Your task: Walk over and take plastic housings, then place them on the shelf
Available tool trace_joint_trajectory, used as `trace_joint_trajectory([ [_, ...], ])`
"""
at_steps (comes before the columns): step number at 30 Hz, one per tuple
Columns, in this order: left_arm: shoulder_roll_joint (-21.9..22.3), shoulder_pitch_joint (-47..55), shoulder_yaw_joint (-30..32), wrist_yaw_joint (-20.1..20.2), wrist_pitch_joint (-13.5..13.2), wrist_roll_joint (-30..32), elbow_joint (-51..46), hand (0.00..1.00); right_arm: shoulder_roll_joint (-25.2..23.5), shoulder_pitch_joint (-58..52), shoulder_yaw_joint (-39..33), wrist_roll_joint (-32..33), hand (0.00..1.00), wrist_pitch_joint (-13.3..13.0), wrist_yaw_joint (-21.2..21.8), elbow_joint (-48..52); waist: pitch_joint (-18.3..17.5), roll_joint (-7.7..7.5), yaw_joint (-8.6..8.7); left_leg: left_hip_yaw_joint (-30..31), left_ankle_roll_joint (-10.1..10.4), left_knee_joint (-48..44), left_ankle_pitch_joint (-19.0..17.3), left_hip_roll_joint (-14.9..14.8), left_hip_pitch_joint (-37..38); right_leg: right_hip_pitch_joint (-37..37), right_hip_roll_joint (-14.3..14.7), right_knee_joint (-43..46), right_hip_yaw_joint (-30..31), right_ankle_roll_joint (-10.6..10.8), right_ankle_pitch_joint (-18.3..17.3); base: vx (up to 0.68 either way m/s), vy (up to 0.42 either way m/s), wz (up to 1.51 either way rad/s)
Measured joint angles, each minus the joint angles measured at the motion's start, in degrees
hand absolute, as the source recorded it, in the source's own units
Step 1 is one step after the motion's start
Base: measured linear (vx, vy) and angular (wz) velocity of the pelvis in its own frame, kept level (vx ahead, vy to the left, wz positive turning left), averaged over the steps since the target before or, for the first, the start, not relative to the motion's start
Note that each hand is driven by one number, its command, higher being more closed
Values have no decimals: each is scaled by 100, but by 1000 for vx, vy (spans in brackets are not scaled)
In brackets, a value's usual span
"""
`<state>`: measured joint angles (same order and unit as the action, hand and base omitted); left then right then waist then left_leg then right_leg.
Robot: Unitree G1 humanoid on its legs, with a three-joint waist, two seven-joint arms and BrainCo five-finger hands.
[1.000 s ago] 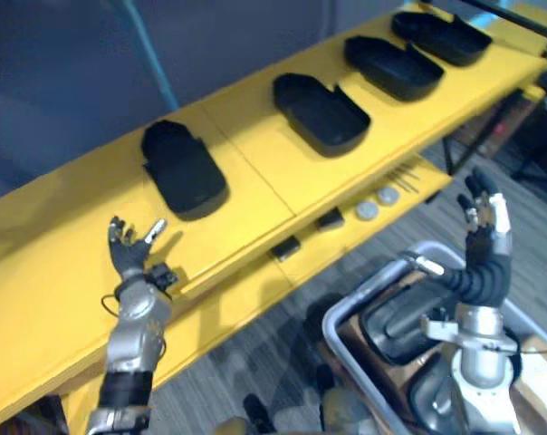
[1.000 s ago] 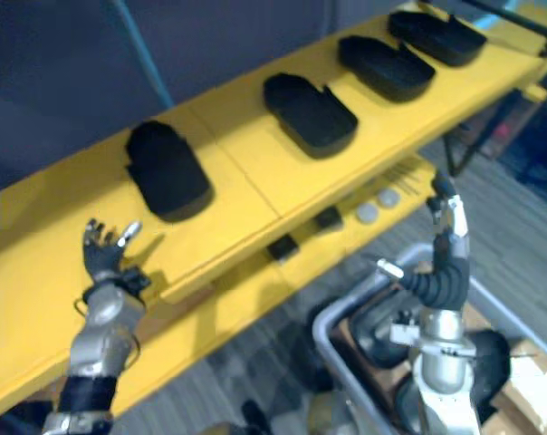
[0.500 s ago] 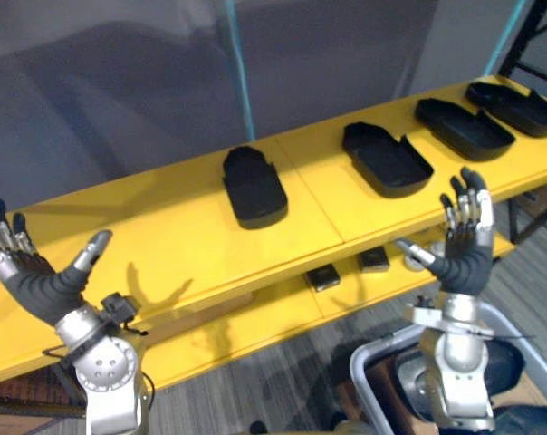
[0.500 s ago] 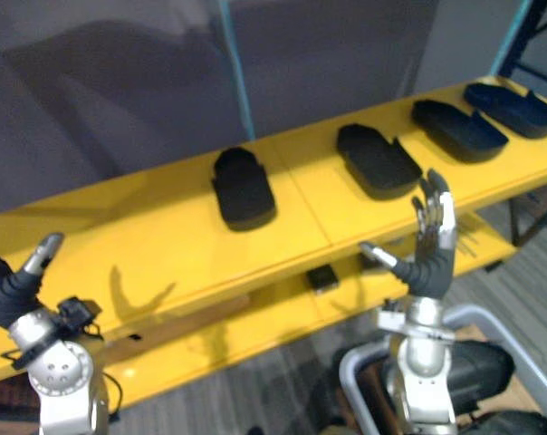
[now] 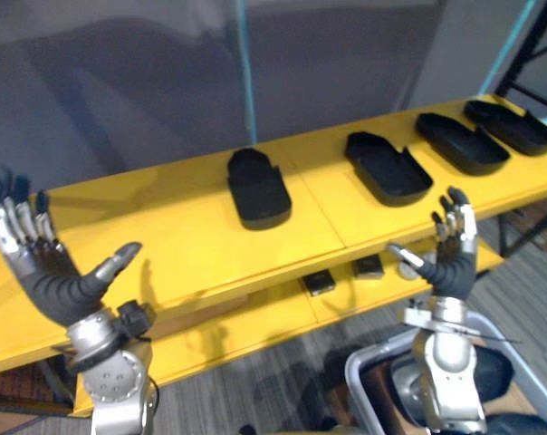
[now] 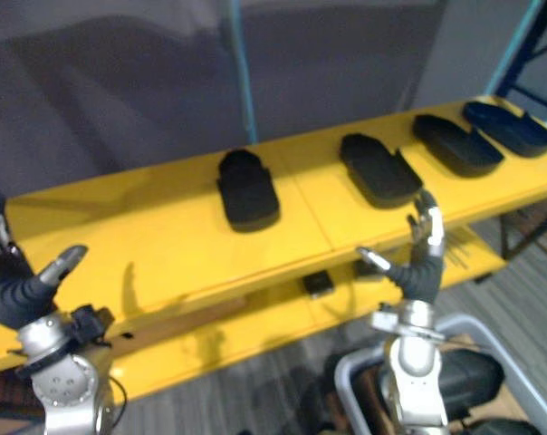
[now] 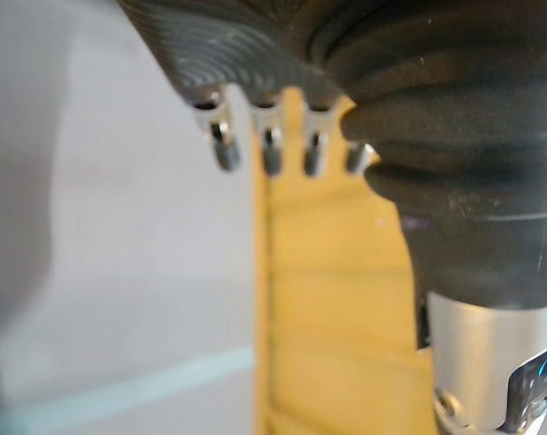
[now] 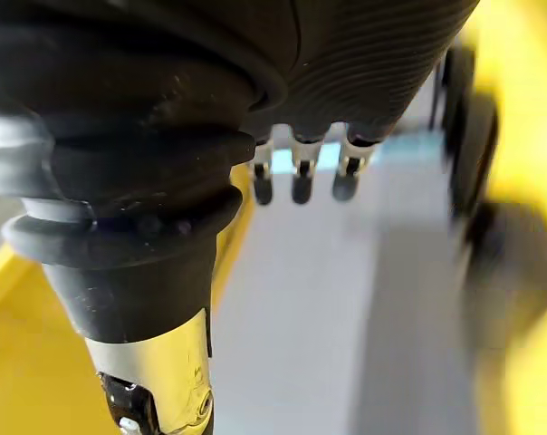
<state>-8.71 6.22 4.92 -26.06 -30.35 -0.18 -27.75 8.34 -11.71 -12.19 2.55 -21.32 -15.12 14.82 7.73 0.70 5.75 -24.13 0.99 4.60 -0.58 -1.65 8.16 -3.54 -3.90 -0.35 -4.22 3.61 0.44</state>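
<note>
Four black plastic housings (image 5: 388, 168) are laid in a row on the top tier of the yellow shelf (image 5: 165, 231). The leftmost housing (image 5: 258, 188) is placed near the middle of the tier, the second housing (image 5: 382, 161) is set apart to its right, and the third housing (image 5: 462, 142) and the rightmost housing (image 5: 512, 125) are placed just beside each other at the far right end. The three on the right are seen hollow side up, each with a raised rim. No housing is touched by either hand. The left hand (image 5: 52, 272) is raised in front of the left part of the shelf, palm turned inward, with its fingers (image 5: 20, 227) released and spread and the thumb held out to the side; nothing is grasped. The right hand (image 5: 455, 258) is raised in front of the shelf edge, below the second housing, with its fingers (image 5: 459, 217) likewise straight and released, and nothing is held. In both wrist views the fingers are seen extended past the ribbed cover. On the lower tier (image 5: 255, 317), two small black blocks (image 5: 319, 282) are set near each other. A grey bin (image 5: 364, 362) with dark contents is located on the floor under the right arm. A grey panel (image 5: 119, 82) with a teal strip is seen behind the shelf.
</note>
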Motion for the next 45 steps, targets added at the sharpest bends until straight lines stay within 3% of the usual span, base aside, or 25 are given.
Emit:
trace_joint_trajectory([
  [2,4,-314,-246,-66,41,-93,67,0,-48,-506,-673,129,0,-14,15,260,13,-19,307,-355,22,-1,-89,-27,83,109,40,-8,386,0,58,23,28,-85],
  [5,3,-622,-455,-249,169,-128,256,0,-210,-1067,-1103,425,0,-171,98,504,15,-36,589,-704,89,-43,-203,-87,188,137,135,0,744,-8,74,13,3,-72],
  [7,7,-866,-661,-362,403,-107,410,0,-319,-1373,-1250,742,0,-414,268,664,18,-40,798,-919,132,-307,-392,-171,186,177,199,31,984,-10,75,10,-32,-69],
  [8,12,-916,-739,-437,564,-104,436,0,-358,-1372,-1218,908,0,-539,429,715,25,-49,786,-934,140,-712,-596,-271,141,239,258,108,1223,-13,75,34,-58,-88],
  [9,14,-894,-743,-490,622,-95,430,0,-363,-1311,-1133,942,0,-570,541,723,38,-70,741,-755,78,-1025,-719,-316,68,275,314,154,1382,-16,74,20,-85,-124],
  [11,50,-694,-718,-727,808,-93,371,0,-256,-847,-560,1017,0,-638,937,732,155,-113,447,825,-401,-2679,-1230,-469,-583,431,443,363,2112,-101,-14,-20,-43,-171],
  [13,85,-334,-716,-782,813,-43,180,0,30,-377,-78,1017,0,-638,1090,731,200,129,142,1955,-228,-3565,-1482,-468,-956,653,734,534,2557,-74,-24,-89,114,-163],
  [15,157,-29,-663,-811,784,129,-43,0,131,-49,341,1013,0,-639,1111,738,186,235,28,2341,0,-3656,-1623,-404,-1072,916,794,708,2660,-27,37,-116,162,-75],
  [18,257,-40,-450,-925,624,146,-317,0,122,367,723,969,0,-623,933,743,271,124,-83,2155,103,-3146,-1753,-320,-1255,1529,688,990,2566,151,130,-146,117,16],
  [22,248,-129,-328,-1248,519,265,-303,0,130,1076,901,735,0,-568,699,741,742,-113,-344,2101,126,-2841,-1823,-157,-1505,1865,456,1039,2377,305,242,-168,59,32],
  [24,233,-194,-313,-1366,408,346,-303,0,177,1397,900,735,0,-574,609,689,763,-99,-375,2206,98,-3067,-1870,-90,-1889,2103,374,1077,2299,288,225,-188,52,25],
  [27,236,-655,-282,-1551,232,366,-256,0,356,2120,901,607,0,-606,373,562,1090,-12,-504,2274,90,-3585,-1986,-65,-2438,2555,339,1442,2164,308,192,-165,38,16],
  [32,231,-1381,-359,-1761,-8,608,-281,0,452,2359,870,337,0,-528,-316,531,1500,-16,-571,2436,176,-4883,-2430,-79,-3043,3329,446,3277,1828,412,-615,-93,-19,31],
  [34,220,-1395,-473,-1511,-45,626,-472,0,285,1724,616,356,0,-348,-547,853,1501,-13,-614,2337,164,-5260,-2595,-161,-2999,3293,557,3540,1818,447,-687,-3,38,-18],
  [36,211,-1391,-638,-1247,-82,540,-485,0,-1,1164,362,469,0,-354,-651,972,1502,-12,-607,2181,82,-5268,-2733,-274,-2805,3145,651,3409,1850,508,-537,-34,95,-69],
  [37,230,-1250,-671,-1110,-82,516,-483,0,-194,768,321,627,0,-356,-597,970,1502,-15,-608,1848,12,-5203,-2823,-432,-2547,3050,739,3209,1719,533,-148,-103,158,-181],
  [38,238,-1097,-690,-1108,-70,529,-472,0,-281,454,316,649,0,-385,-428,985,1507,-13,-599,1370,-63,-4987,-2835,-655,-2171,2858,685,2690,1227,418,399,-122,125,-200],
  [39,242,-1062,-690,-1119,-55,577,-470,0,-290,292,298,653,0,-417,-297,986,1512,3,-578,1082,-142,-4836,-2793,-746,-1967,2689,629,2431,970,422,561,-152,102,-207],
  [41,218,-1057,-481,-1148,56,813,-476,0,-177,78,240,736,0,-611,259,988,1487,-29,-355,244,-315,-4295,-2584,-782,-1392,2644,171,3663,-133,-225,-48,-166,104,-173],
  [44,225,-1001,-105,-1170,272,971,-475,0,-17,173,327,723,0,-739,556,920,1462,-13,-313,-517,-353,-3814,-2281,-892,-1034,2468,-327,4881,-593,-448,-686,-107,42,-140],
  [45,230,-864,145,-1176,367,963,-464,0,1,263,445,717,0,-740,627,826,1384,-42,-335,-860,-344,-3592,-2133,-944,-967,2194,-638,4938,-832,-539,-979,-115,-36,-147],
])
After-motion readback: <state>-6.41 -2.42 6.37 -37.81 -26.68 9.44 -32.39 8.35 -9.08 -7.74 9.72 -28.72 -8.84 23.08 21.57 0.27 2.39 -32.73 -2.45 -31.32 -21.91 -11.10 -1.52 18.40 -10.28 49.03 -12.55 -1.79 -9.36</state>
